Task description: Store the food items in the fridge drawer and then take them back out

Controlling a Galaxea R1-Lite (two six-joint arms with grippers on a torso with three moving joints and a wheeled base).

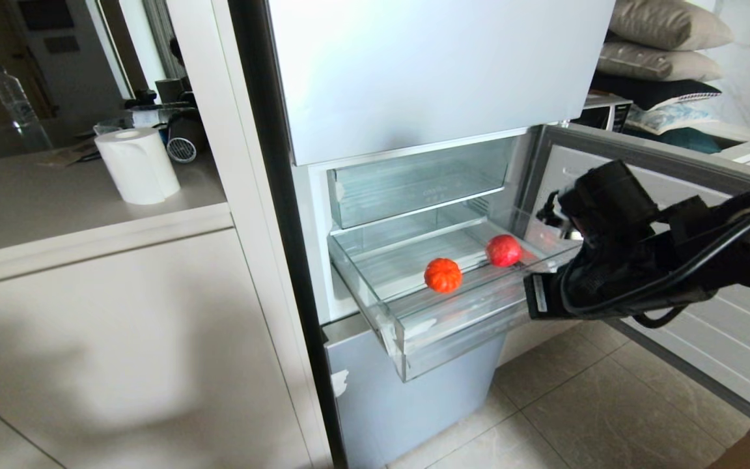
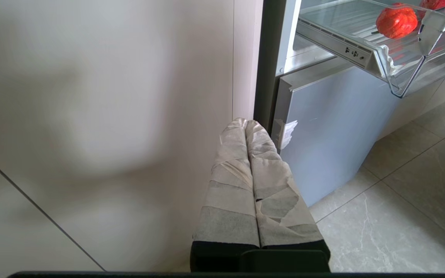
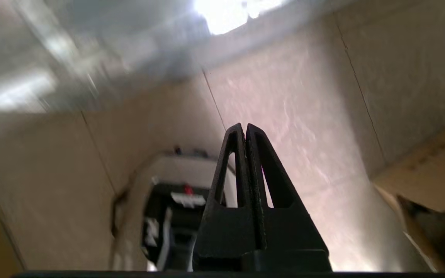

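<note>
The fridge drawer (image 1: 453,332) is pulled out, a clear bin with a ribbed floor. Two food items lie in it: a round glossy red fruit (image 1: 503,250) towards the back right and a ribbed orange-red fruit (image 1: 443,275) nearer the front. My right arm (image 1: 616,247) hangs just right of the drawer, outside it. In the right wrist view my right gripper (image 3: 244,125) is shut on nothing and points at the tiled floor. My left gripper (image 2: 245,122), with tape-wrapped fingers, is shut and parked low beside the cabinet panel. From there the drawer (image 2: 400,73) and the orange-red fruit (image 2: 396,21) show above.
The open fridge door (image 1: 707,339) stands behind my right arm. A second clear bin (image 1: 414,182) sits above the drawer, a pale-blue door panel (image 1: 401,391) below. A paper towel roll (image 1: 137,163) stands on the counter. A cardboard box (image 3: 431,170) lies on the floor.
</note>
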